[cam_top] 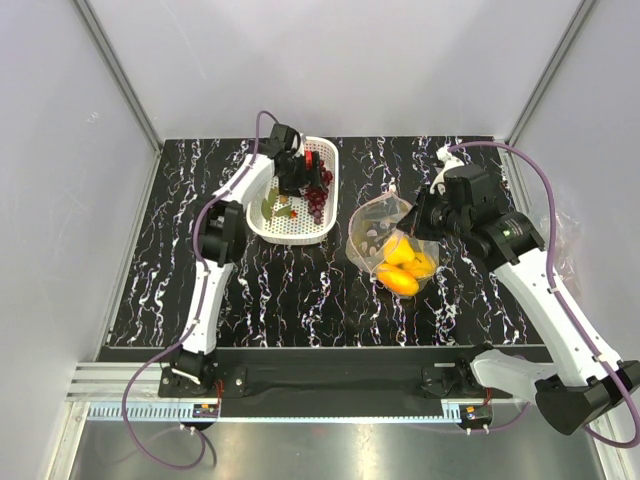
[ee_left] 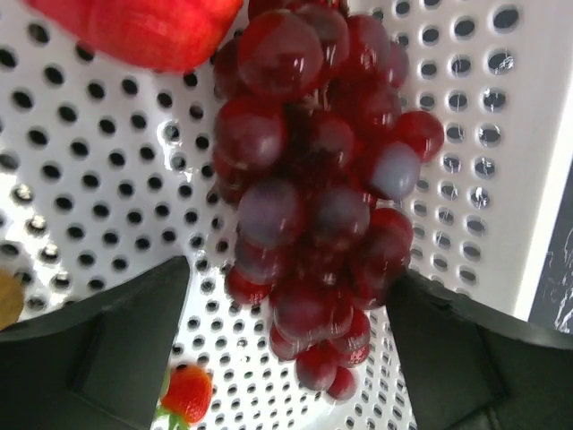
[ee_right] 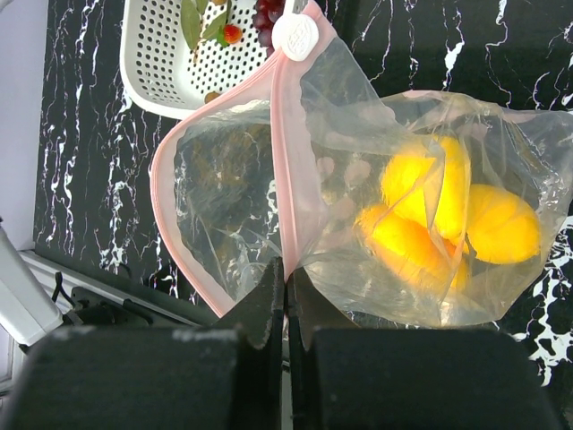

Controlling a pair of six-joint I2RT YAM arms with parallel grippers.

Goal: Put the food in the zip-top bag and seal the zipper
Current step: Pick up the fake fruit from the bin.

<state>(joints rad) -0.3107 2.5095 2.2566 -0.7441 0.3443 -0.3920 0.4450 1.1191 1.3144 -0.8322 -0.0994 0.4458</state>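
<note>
While the right fingers (ee_right: 279, 296) are clamping together on the zipper (ee_right: 288, 170) and holding the zip-top bag (cam_top: 372, 232) up just right of the tabletop's (cam_top: 300, 300) middle, seemingly so its mouth is gaping toward the basket (cam_top: 290, 238) nearer the far edge, the left fingers (cam_top: 292, 188) are hanging apart on either side of the grape bunch (ee_left: 313, 197), likely lining up to take it. I am counting one bag holding three yellow and orange pieces (cam_top: 405, 262), as far as I can tell. I am also counting one basket holding one grape bunch, one red apple (ee_left: 152, 27), one small strawberry-like piece (ee_left: 183, 394) and about three green pieces (cam_top: 272, 205).

No text, label, brand, number or sign can be read in any view.
</note>
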